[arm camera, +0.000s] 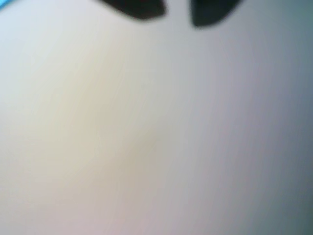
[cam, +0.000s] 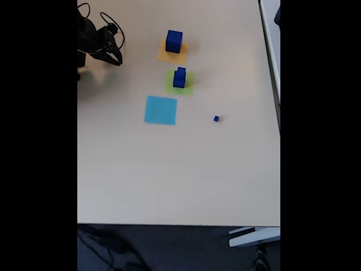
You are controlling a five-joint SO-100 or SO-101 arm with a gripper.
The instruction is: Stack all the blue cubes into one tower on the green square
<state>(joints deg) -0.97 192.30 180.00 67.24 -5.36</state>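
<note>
In the fixed view the biggest blue cube (cam: 174, 41) sits on the orange-yellow square (cam: 164, 56). Two smaller blue cubes (cam: 179, 77) stand stacked on the green square (cam: 188, 84). A tiny blue cube (cam: 216, 118) lies alone on the table to the right. My gripper (cam: 117, 53) hangs at the far left, well away from all the cubes, with its fingers apart and nothing between them. The blurred wrist view shows two dark fingertips (arm camera: 139, 7) at the top edge, the gripper (arm camera: 176, 17) open over bare table.
A flat light blue square (cam: 161, 110) lies below the green one. The pale table (cam: 169, 180) ends in a front edge low in the fixed view and a right edge near a white ledge (cam: 271, 34). Cables trail around the arm's base (cam: 84, 39).
</note>
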